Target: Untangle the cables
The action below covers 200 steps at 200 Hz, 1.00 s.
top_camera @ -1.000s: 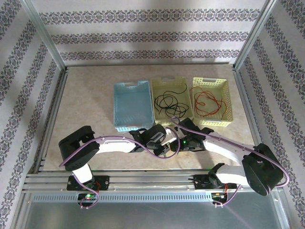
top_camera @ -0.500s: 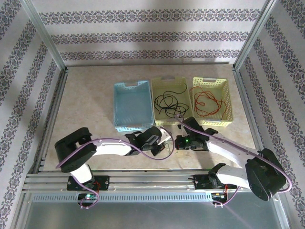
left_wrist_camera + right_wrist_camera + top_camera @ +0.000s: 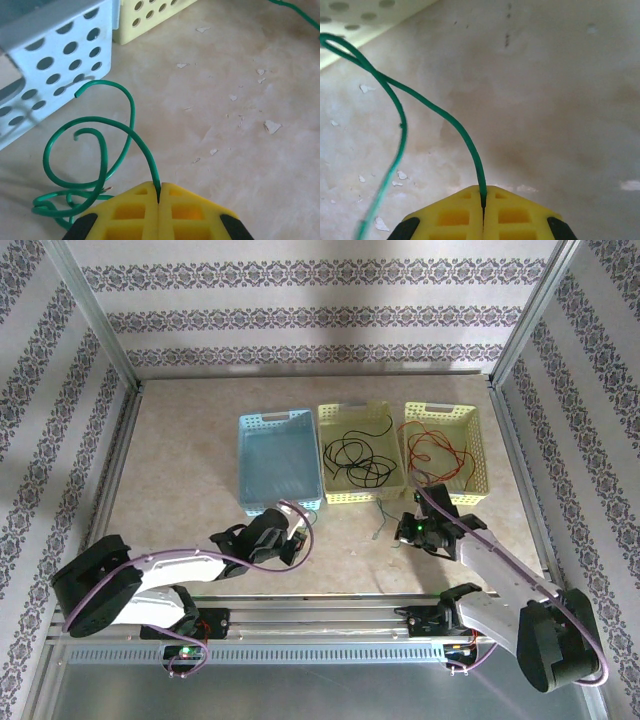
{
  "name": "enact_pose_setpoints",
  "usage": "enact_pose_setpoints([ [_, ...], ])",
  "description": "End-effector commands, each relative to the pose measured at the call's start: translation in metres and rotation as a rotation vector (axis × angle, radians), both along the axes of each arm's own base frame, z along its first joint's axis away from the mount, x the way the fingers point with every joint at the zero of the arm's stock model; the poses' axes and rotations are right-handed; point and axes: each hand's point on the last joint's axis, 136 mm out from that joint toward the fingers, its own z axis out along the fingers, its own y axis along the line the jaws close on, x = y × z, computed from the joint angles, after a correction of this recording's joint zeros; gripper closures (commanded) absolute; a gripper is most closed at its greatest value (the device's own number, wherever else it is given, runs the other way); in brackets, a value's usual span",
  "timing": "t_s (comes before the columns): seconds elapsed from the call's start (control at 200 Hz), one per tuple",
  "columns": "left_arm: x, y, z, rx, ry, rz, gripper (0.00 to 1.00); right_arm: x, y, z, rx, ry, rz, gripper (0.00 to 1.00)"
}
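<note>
- Left gripper [image 3: 158, 197] clenched on green cable [image 3: 154, 172], yellow fingers pressed together with the wire pinched in the seam
- From that grip, wire rising and curling into loose loops over the table [image 3: 240, 100], free end near the blue basket [image 3: 55, 45]; more coils bunched low at left
- Corner of a yellow basket [image 3: 145, 15] just beside the blue one
- Right gripper [image 3: 483, 200] likewise clamped on green cable [image 3: 480, 177], strand arching up and left toward a pale yellow basket wall [image 3: 360, 20], second strand dropping back down at left
- Seen from above: left gripper [image 3: 296, 540] low in front of the blue basket [image 3: 275, 418], right gripper [image 3: 405, 530] in front of the right yellow basket [image 3: 440, 410], well apart
- Short stretch of green cable [image 3: 379, 522] on the table [image 3: 180, 470] between them, near the baskets' front edge
- Black cable [image 3: 355, 455] coiled in the middle yellow basket [image 3: 355, 408]
- Red cable [image 3: 435, 455] looped in the right yellow basket
</note>
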Motion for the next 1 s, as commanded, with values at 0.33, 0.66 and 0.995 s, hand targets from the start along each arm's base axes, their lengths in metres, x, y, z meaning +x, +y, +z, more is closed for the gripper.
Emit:
enact_pose_setpoints([
  [0.33,0.009,-0.005,0.022,-0.123,-0.019,0.042,1.0,0.024,0.113,0.105,0.148,-0.317,0.434,1.0],
  [0.66,0.007,0.002,0.038,-0.185,-0.043,0.059,1.0,0.134,0.22,0.102,0.215,-0.291,0.412,1.0],
  [0.995,0.013,0.016,0.058,-0.237,-0.081,0.13,1.0,0.151,0.259,0.108,0.233,-0.325,0.447,0.52],
])
